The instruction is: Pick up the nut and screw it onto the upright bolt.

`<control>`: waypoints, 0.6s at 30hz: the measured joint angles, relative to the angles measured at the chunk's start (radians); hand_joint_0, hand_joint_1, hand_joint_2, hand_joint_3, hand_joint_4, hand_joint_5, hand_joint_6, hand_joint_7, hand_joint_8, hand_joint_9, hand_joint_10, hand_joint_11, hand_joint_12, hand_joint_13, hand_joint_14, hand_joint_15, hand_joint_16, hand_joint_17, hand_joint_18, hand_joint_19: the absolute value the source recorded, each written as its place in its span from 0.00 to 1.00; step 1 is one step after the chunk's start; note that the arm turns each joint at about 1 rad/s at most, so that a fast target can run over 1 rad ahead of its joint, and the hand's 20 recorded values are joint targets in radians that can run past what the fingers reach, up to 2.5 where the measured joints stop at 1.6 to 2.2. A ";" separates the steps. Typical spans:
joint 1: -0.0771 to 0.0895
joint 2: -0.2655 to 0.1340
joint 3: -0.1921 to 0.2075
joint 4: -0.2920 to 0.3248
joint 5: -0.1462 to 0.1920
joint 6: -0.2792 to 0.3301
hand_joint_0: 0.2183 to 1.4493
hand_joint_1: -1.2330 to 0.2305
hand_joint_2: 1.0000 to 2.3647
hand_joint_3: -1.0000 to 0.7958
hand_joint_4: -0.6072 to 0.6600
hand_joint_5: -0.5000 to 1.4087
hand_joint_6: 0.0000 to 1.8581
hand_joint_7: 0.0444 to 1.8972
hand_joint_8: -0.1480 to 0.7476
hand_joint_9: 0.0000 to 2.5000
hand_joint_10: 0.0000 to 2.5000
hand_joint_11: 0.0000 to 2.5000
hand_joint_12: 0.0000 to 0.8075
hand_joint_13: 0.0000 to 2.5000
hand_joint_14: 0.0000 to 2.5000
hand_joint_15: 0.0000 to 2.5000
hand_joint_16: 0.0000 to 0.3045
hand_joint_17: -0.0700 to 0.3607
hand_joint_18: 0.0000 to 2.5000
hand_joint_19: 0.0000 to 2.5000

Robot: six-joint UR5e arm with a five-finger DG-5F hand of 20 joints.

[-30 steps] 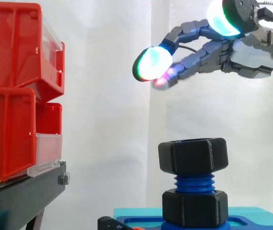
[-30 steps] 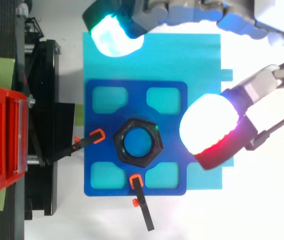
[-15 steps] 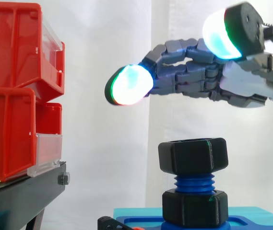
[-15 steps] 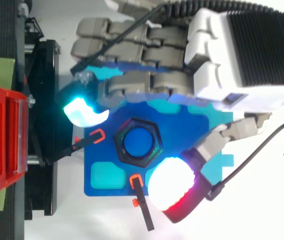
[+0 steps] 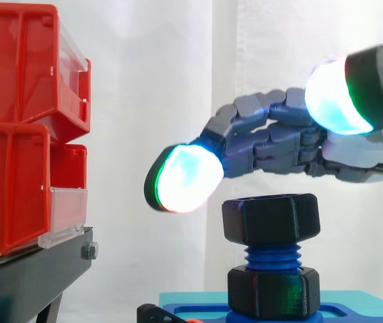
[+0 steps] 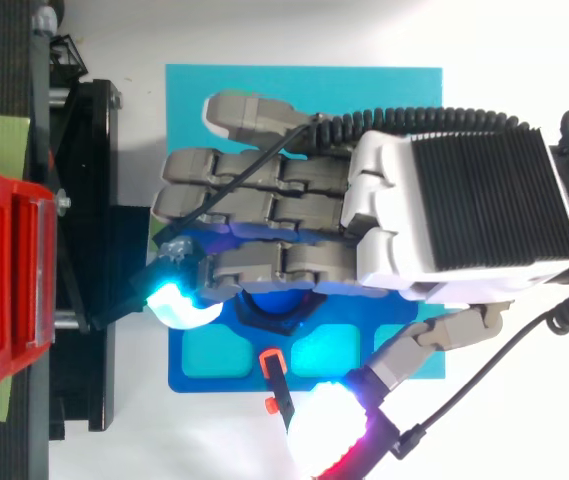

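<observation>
Side view: the hand [image 5: 279, 145] is held spread wide, gripping nothing, just above the nut [image 5: 270, 219], which is seated atop the bolt [image 5: 272, 257] at the middle of the blue plate [image 6: 176, 378].

This is a robotics lab bench set up for testing. A plain white curtain [image 5: 151, 101] closes off the background of the side view. At its left edge, red bins [image 5: 16, 128] with clear fronts sit stacked on a black stand [image 5: 29, 276]. At the lower right an oversized blue plastic bolt [image 5: 272, 256] stands on a blue fixture plate [image 6: 234, 380] over a cyan base [image 6: 264, 80], with small orange-tipped clamps [image 6: 276, 385] at the plate's edges. A robot hand [image 6: 454, 215] with glowing pads [image 5: 184, 178] hangs above it.
</observation>
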 measured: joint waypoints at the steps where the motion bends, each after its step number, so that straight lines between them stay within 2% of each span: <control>1: 0.001 -0.003 0.000 0.000 0.004 0.004 0.14 0.67 0.00 0.28 0.63 0.17 0.27 0.35 0.47 0.10 0.00 0.00 0.50 0.00 0.00 0.00 0.21 0.49 0.00 0.00; 7: 0.007 -0.011 0.000 0.006 0.020 0.023 0.15 0.67 0.00 0.28 0.65 0.19 0.27 0.40 0.48 0.13 0.00 0.00 0.50 0.00 0.00 0.00 0.20 0.49 0.00 0.00; 12: 0.008 -0.011 0.000 -0.001 0.021 0.026 0.15 0.70 0.00 0.28 0.67 0.20 0.27 0.48 0.49 0.14 0.00 0.00 0.50 0.00 0.00 0.00 0.20 0.48 0.00 0.00; 18: 0.007 -0.011 0.000 -0.007 0.020 0.026 0.15 0.71 0.00 0.28 0.68 0.21 0.27 0.52 0.50 0.17 0.00 0.00 0.50 0.00 0.00 0.00 0.19 0.47 0.00 0.00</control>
